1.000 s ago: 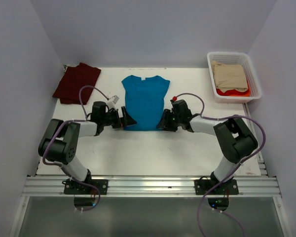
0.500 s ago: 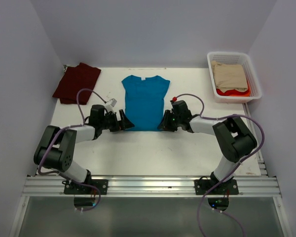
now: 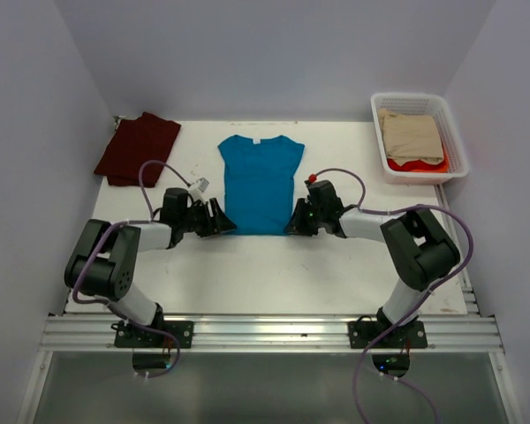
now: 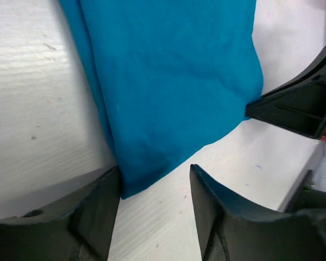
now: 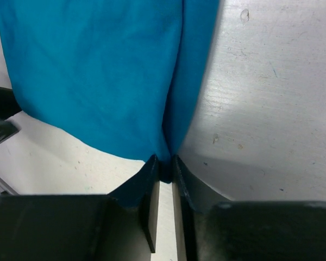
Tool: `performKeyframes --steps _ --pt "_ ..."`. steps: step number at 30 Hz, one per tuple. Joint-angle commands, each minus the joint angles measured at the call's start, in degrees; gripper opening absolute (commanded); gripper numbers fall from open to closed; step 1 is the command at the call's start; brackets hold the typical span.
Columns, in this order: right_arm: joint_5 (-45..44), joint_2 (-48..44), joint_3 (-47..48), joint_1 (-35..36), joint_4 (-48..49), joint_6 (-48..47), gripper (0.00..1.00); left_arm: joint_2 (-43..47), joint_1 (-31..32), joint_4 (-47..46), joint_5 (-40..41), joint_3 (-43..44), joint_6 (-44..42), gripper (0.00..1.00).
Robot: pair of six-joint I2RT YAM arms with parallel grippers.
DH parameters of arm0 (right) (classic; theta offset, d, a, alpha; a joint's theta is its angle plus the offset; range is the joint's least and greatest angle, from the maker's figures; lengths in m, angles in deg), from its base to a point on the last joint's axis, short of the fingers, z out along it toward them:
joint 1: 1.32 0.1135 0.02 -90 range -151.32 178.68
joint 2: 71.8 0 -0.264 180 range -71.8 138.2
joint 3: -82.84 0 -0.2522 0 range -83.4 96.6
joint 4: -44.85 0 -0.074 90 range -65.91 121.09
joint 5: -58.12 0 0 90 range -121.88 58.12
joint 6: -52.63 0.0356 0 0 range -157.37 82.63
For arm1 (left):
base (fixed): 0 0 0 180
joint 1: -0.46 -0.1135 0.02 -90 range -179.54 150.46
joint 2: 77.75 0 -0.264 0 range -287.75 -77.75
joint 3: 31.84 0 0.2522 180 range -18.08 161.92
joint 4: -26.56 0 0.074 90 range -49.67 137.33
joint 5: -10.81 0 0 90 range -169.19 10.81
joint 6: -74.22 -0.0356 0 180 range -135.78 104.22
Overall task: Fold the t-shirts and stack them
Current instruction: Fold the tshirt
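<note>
From above we see the teal t-shirt spread flat in the middle of the table and the maroon t-shirt at its far left corner. The left gripper and right gripper sit at the teal hem's two near corners. In the left wrist view the jaws are spread, with the hem corner lying between them. In the right wrist view the jaws are pinched onto the other corner.

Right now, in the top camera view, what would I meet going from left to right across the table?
maroon t-shirt → left arm's fingers → teal t-shirt → right arm's fingers → white basket
</note>
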Motion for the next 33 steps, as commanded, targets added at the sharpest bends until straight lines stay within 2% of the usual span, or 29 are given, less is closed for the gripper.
performKeyframes --steps 1,4,6,8,9,10,11,16,19,26,33 --pt "-0.37 -0.14 -0.31 -0.43 -0.49 -0.91 0.16 -7.91 0.12 9.93 2.7 -2.37 -0.57 0.56" --pt "-0.37 0.12 0.04 -0.34 -0.76 -1.26 0.11 -10.11 0.03 9.66 2.26 -1.67 -0.74 0.39" --pt "-0.11 0.38 0.31 -0.43 -0.76 -1.18 0.08 -10.03 0.03 9.57 2.43 -1.32 -0.66 0.36" --pt "-0.02 0.38 0.31 -0.43 -0.76 -1.18 0.02 -10.11 0.12 9.05 2.09 -1.23 -0.4 0.25" --pt "0.15 0.3 0.22 -0.43 -0.76 -1.26 0.0 -10.55 0.03 8.17 1.56 -1.31 -0.31 0.19" --pt "0.41 0.12 0.22 -0.43 -0.76 -1.35 0.0 -10.73 0.03 7.99 0.68 -1.4 -0.31 0.03" --pt "0.5 -0.14 0.05 -0.43 -0.85 -1.61 0.0 -10.64 0.03 7.64 0.5 -1.58 -0.31 0.0" --pt "1.38 -4.87 -1.45 -0.43 -1.81 -2.41 0.0 -7.84 0.2 6.93 -1.34 -3.42 -0.57 0.0" --pt "2.09 -8.92 -3.73 -0.08 -3.04 -2.85 0.0 -3.01 0.47 8.16 -1.61 -5.53 -0.57 0.0" --pt "-0.72 -28.4 -9.79 3.61 -11.65 -5.48 0.0 17.88 2.84 16.15 0.32 -10.27 2.41 0.0" --pt "-4.05 -43.88 -11.91 8.09 -23.94 -4.96 0.0 38.73 8.72 31.17 4.36 -9.05 8.48 0.0"
